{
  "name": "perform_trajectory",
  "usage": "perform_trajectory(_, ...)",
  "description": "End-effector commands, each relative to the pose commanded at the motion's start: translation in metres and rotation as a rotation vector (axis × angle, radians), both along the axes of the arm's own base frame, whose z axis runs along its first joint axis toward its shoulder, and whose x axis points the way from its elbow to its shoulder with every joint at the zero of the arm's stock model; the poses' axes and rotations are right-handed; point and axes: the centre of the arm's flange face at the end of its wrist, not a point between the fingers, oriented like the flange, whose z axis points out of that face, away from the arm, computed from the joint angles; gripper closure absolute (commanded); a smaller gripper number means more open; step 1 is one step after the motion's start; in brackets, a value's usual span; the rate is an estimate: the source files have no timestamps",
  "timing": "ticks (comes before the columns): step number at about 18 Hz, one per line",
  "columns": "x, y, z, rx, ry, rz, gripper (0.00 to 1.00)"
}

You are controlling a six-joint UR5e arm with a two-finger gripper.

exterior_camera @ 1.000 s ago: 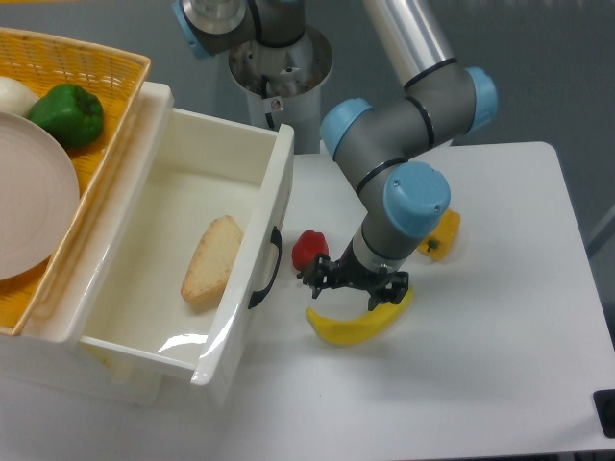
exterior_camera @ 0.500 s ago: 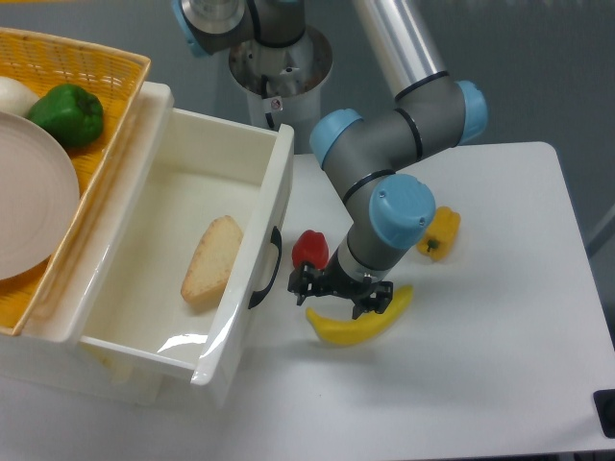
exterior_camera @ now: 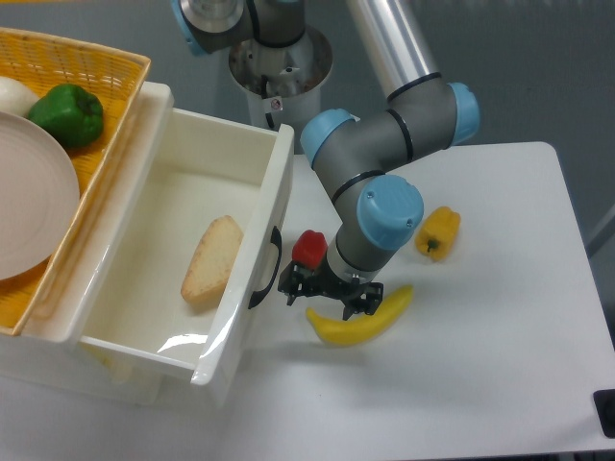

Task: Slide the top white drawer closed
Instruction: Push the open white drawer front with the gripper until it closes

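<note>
The top white drawer (exterior_camera: 274, 197) stands pulled far out over the table, a slice of bread (exterior_camera: 213, 259) lying inside it. Its black arched handle (exterior_camera: 267, 269) faces right on the front panel. My gripper (exterior_camera: 328, 296) hangs low just right of that handle, a small gap away, above the left end of a banana (exterior_camera: 360, 322). Its black fingers point down and look spread apart, with nothing between them.
A red pepper (exterior_camera: 309, 248) sits right behind the gripper, next to the drawer front. A yellow pepper (exterior_camera: 437, 232) lies further right. A woven yellow basket (exterior_camera: 96, 67) on the cabinet top holds a green pepper (exterior_camera: 67, 113) and a plate (exterior_camera: 34, 202).
The gripper has drifted left over the banana toward the drawer handle, and the arm's elbow followed. The drawer has not moved.
</note>
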Motion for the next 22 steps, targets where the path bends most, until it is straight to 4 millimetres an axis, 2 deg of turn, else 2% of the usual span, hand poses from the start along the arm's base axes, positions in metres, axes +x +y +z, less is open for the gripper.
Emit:
perform_trajectory(11,0.024,0.004,0.024,0.021,0.006,-0.025,0.0)
perform_trajectory(22,0.045,0.016,0.028,0.018,0.002,-0.062,0.0)
